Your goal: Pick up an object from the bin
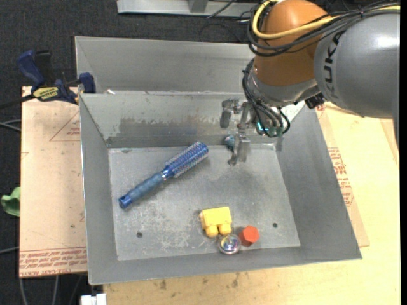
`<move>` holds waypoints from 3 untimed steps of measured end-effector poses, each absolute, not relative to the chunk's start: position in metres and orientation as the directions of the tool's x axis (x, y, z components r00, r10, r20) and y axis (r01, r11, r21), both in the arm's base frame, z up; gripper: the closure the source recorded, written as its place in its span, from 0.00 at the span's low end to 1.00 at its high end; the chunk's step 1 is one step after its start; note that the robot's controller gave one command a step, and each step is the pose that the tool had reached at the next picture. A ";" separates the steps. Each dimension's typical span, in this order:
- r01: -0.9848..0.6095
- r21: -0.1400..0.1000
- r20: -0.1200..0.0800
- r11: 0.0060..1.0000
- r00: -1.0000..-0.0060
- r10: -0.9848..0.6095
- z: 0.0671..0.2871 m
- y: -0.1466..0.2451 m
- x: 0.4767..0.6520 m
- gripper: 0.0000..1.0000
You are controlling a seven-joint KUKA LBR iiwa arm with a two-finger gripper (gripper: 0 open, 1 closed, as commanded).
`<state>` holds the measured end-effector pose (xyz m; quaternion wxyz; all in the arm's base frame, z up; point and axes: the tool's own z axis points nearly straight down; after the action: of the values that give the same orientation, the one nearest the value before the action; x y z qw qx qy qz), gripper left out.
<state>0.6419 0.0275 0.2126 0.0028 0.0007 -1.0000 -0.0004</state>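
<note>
Silvery metal, the gripper [236, 150] hangs low, just right of the bristled head of the blue brush [165, 173]; whether it stands apart or together I cannot tell from this angle. At its fingers lies a small blue-grey object in the grey bin [267, 189], close to the back wall. That brush is the next nearest thing. It lies slantwise, head up toward the gripper, handle running down and away to the left. Well below the brush's head, near the front wall, sit a yellow block [215, 219], an orange cap [250, 235] and a shiny round piece [229, 245], close together. If the brush is the pick, I judge it best to shift left over its neck, turn the wrist across the handle's slant, and descend straight, so the round shaft cannot roll out
</note>
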 end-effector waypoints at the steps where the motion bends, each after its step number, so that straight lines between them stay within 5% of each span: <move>1: 0.135 0.000 0.007 0.991 -0.991 0.135 0.074 0.039 0.633 0.00; 2: 0.182 0.002 -0.002 0.983 -0.983 0.182 0.070 0.047 0.638 0.00; 3: 0.182 0.001 -0.003 0.983 -0.983 0.182 0.071 0.047 0.638 1.00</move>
<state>0.6384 0.0469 0.0710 -0.0016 -0.0913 -0.9958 -0.0006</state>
